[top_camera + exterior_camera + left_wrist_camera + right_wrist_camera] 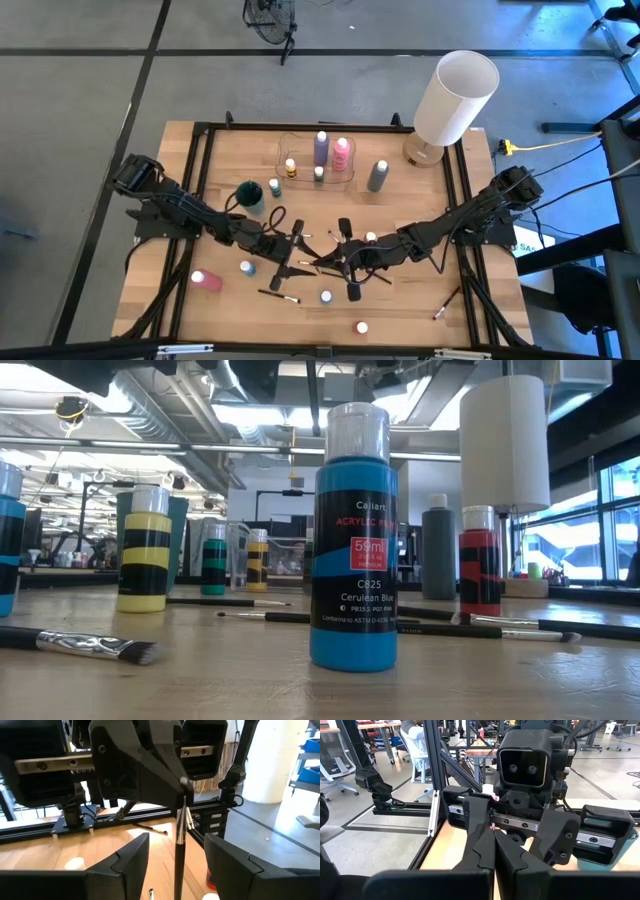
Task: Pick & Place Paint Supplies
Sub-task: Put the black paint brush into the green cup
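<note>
My right gripper [343, 256] is shut on a thin dark-handled paintbrush [178, 852] over the middle of the table. My left gripper [298, 250] faces it and is open; its fingers [131, 862] stand on either side of the brush handle and are apart from it. At the far middle, a clear tray [300, 150] holds a purple bottle [321, 148], a pink bottle [341, 153] and two tiny bottles. A grey bottle [377, 175] stands beside the tray. More small bottles [326, 297] and brushes [278, 294] lie on the near half. My right gripper pinches the paintbrush between its two shut fingers at the metal-ferrule end [183, 795]. The fingers come level from the table's right, along the brush. The dark handle [178, 865] sticks out toward my left gripper and runs between its open fingers.
A big white lamp [455, 98] stands at the far right corner and a teal cup [250, 195] left of centre. A pink bottle [207, 281] lies near the left edge. Near the table's front stand a blue bottle [353, 540], a yellow one [144, 555] and a red one [480, 565].
</note>
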Controlling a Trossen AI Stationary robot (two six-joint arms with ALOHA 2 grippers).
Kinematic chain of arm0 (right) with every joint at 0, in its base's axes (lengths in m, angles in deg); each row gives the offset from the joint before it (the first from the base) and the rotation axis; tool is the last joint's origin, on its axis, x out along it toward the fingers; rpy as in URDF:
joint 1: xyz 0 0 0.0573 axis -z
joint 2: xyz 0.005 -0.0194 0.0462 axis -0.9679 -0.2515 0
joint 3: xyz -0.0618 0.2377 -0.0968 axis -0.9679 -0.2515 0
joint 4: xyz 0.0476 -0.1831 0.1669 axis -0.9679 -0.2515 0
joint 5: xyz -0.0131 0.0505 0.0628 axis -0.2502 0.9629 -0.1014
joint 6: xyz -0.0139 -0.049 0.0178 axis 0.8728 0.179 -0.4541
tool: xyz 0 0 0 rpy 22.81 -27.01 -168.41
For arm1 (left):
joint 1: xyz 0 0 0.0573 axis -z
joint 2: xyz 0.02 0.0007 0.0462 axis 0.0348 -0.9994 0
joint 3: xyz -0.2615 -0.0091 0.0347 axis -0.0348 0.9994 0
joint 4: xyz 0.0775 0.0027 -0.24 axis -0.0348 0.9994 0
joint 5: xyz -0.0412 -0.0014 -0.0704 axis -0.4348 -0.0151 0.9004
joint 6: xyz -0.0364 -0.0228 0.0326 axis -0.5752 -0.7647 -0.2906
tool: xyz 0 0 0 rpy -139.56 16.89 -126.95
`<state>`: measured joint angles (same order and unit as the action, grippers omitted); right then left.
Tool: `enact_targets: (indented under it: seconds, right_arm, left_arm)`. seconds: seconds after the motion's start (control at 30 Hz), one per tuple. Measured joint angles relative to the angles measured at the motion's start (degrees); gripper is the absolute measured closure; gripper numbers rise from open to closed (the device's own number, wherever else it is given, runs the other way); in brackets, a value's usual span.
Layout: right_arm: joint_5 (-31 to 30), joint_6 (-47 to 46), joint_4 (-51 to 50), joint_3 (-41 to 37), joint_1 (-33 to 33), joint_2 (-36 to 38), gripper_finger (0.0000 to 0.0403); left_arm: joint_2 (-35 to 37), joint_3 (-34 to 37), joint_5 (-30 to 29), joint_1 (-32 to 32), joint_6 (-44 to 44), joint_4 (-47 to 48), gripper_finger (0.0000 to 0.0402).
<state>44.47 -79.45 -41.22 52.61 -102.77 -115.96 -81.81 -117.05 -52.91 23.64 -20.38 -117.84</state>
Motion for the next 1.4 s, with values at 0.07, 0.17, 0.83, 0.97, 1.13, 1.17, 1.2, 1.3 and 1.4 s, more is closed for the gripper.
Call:
enact_targets:
  seconds: [0.07,0.17,0.83,0.97,1.13,1.17,1.2,1.3,1.4]
  right_arm:
    - [0.0,0.0,-0.11,0.0,0.0,0.0,0.0403]
    - [0.0,0.0,-0.2,0.0,0.0,0.0,0.0403]
    - [0.0,-1.16,-1.07,0.0,0.5,0.02,0.0403]
    - [0.0,-1.16,-1.13,0.0,0.52,0.02,0.0403]
    - [0.4,-1.13,-1.33,0.0,0.55,0.02,0.0403]
    - [0.37,-1.13,-1.45,0.0,0.52,0.02,0.0402]
    - [0.41,-1.13,-1.48,0.0,0.55,0.02,0.0402]
    - [0.42,-1.13,-1.8,0.0,0.52,0.02,0.0397]
    - [0.39,-3.18,-3.14,0.0,0.45,0.02,0.0384]
  left_arm:
    - [0.0,0.0,-0.23,-0.02,0.0,0.04,0.0223]
    - [0.0,0.0,-0.29,-0.02,0.06,0.06,0.0234]
    - [0.0,0.0,-2.01,-0.01,0.56,0.43,0.0319]
    - [0.0,0.0,-1.99,0.0,1.95,0.81,0.0351]
    - [0.0,0.0,-2.01,0.0,1.98,0.91,0.0387]
    - [0.0,0.0,-1.99,0.0,1.98,0.99,0.0387]
    - [0.0,0.0,-2.01,0.0,1.98,1.1,0.0387]
    - [0.0,0.0,-2.05,0.0,1.99,1.59,0.0387]
    - [0.0,0.0,-2.09,-0.02,2.01,2.35,0.0387]
